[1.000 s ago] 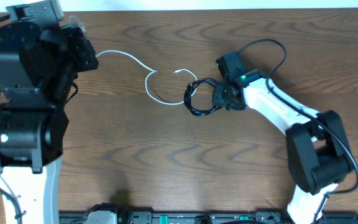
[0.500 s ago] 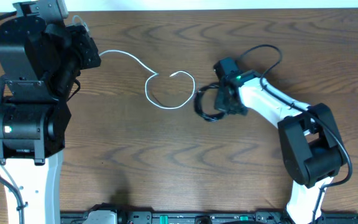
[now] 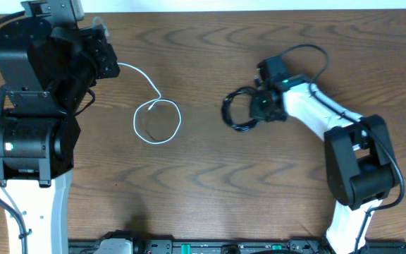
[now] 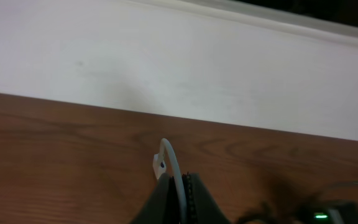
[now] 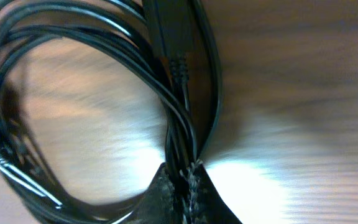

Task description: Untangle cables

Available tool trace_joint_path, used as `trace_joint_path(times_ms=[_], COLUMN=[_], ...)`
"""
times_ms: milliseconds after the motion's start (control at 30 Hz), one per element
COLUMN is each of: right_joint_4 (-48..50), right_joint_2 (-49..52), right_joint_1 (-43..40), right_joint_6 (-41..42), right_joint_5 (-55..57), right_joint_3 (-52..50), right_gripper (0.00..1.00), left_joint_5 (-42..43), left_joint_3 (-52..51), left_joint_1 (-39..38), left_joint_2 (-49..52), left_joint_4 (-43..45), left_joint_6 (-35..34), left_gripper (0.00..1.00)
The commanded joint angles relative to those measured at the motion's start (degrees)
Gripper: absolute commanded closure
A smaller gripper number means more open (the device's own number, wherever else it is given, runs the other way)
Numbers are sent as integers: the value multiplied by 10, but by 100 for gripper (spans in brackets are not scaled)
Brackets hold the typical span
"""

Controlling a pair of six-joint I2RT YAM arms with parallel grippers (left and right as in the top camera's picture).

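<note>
Pinching shut, left claw [image 4: 179, 182] holds white cord [image 3: 158, 122]; right claw [image 5: 180, 173] clamps black cords [image 3: 234, 114].

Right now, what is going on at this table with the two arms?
Two robot arms are sorting out two cords. The left claw pinches one end of the white cord, and the rest of that cord lies in a loop on the table. The right claw is shut on the coiled black cord. The two cords lie apart, not touching.

Left arm [image 3: 34, 77] folded up, right arm [image 3: 314, 114] stretched inward, both jaws pinched tight.
</note>
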Motion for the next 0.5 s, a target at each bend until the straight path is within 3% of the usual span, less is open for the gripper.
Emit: trace_joint_path(times_ms=[0, 67, 133, 333, 467], right_joint_4=[-10, -42, -71, -103, -19], right_joint_2=[2, -6, -20, -94, -117], right_joint_1=[28, 22, 11, -2, 30], right_joint_6=[-29, -60, -122, -339, -346], right_joint_5=[-22, -34, -82, -300, -363], right_joint_3=[16, 44, 80, 179, 182], right_gripper=[41, 30, 29, 11, 10], left_joint_5=[81, 110, 139, 196, 239], left_joint_3=[2, 2, 2, 2, 2], left_joint_1=[3, 3, 3, 3, 3], left_joint_2=[-1, -1, -1, -1, -1], left_joint_4=[7, 10, 16, 32, 58], left_joint_6=[-33, -53, -79, -205, -299], left_gripper=[93, 93, 93, 93, 93])
